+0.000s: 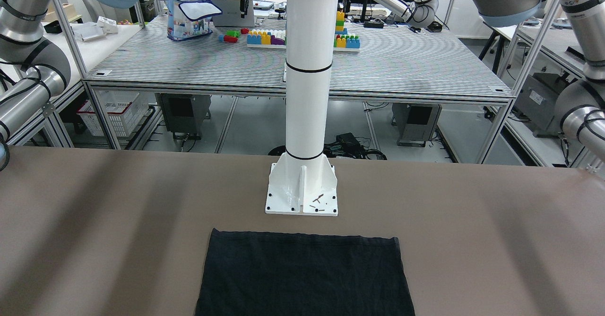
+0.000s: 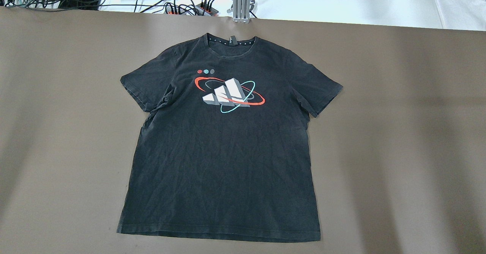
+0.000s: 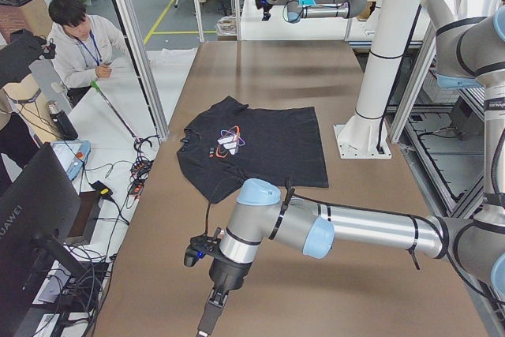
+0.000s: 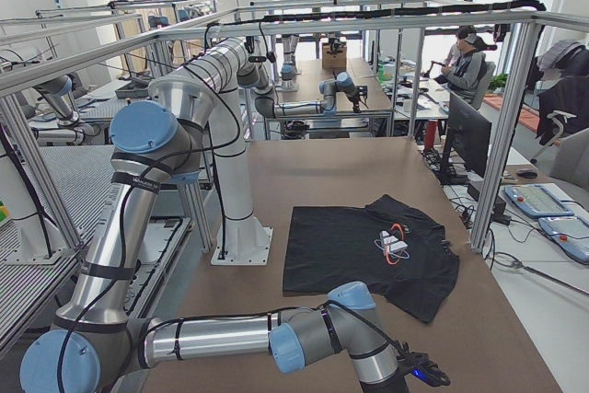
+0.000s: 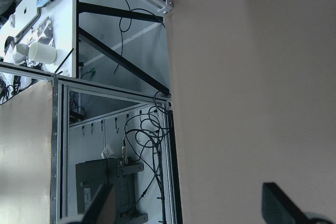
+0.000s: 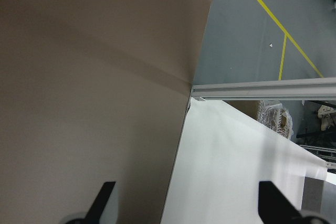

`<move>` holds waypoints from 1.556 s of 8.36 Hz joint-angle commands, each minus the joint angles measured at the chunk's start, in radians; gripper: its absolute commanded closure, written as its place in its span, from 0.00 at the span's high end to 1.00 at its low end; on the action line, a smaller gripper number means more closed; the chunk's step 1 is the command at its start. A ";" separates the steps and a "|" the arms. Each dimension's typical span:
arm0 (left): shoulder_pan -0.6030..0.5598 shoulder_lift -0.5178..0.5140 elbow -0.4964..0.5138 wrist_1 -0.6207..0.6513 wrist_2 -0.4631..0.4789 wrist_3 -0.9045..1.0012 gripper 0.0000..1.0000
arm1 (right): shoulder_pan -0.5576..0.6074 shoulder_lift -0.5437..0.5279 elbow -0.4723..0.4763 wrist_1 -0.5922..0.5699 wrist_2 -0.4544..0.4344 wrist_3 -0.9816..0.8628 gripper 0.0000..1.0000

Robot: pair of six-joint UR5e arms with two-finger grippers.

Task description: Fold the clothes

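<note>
Brown worktop [image 2: 398, 132] shows in every view, with a white pole base [image 1: 302, 191] bolted on at the robot's side. Behind it, a striped table [image 1: 189, 65] carries coloured blocks [image 1: 264, 37].

The black shirt [image 2: 220, 151] lies flat and face up, between the 2 pincers and well apart from each. Both sleeves are spread out. The collar [image 2: 231, 43] points away from the robot, and the hem [image 1: 305, 234] lies near the pole base without touching it. On the chest is a print [image 2: 229, 94] of 3 white bars ringed in red and teal. Some creases gather under the sleeve on the robot's left.

The left pincer [image 5: 189, 211] is wide, its 2 fingers far apart with nothing between them. In its wrist view 1 finger [image 5: 278, 205] shows against the worktop, the other against the frame and cables past the worktop's edge. From the left-end camera it hangs pointing down from a bent wrist, and the shirt lies beyond it, farther along the worktop.

The right pincer [image 6: 186, 203] is wide too and holds nothing. In its wrist view 1 finger shows against the worktop, the other against a white surface [image 6: 236, 156] just beside the worktop's edge. From the right-end camera the shirt lies beyond this arm's wrist.

An operator [image 3: 79, 45] in a grey top sits at a side desk, beyond the left pincer.
</note>
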 commanded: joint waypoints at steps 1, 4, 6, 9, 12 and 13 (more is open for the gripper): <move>0.025 -0.051 0.006 -0.004 -0.016 -0.019 1.00 | -0.002 0.004 0.001 0.004 0.003 0.003 0.94; 0.141 -0.108 0.022 -0.039 -0.125 -0.172 1.00 | -0.009 0.059 -0.007 -0.003 0.012 0.017 0.94; 0.248 -0.181 0.080 -0.052 -0.132 -0.122 1.00 | -0.039 0.108 -0.046 -0.005 0.114 0.072 0.94; 0.350 -0.301 0.201 -0.087 -0.191 -0.216 1.00 | -0.253 0.258 -0.143 0.001 0.179 0.380 0.94; 0.484 -0.408 0.387 -0.280 -0.251 -0.452 1.00 | -0.501 0.386 -0.171 0.003 0.172 0.728 0.94; 0.522 -0.454 0.418 -0.285 -0.251 -0.512 1.00 | -0.537 0.413 -0.176 0.003 0.170 0.775 0.94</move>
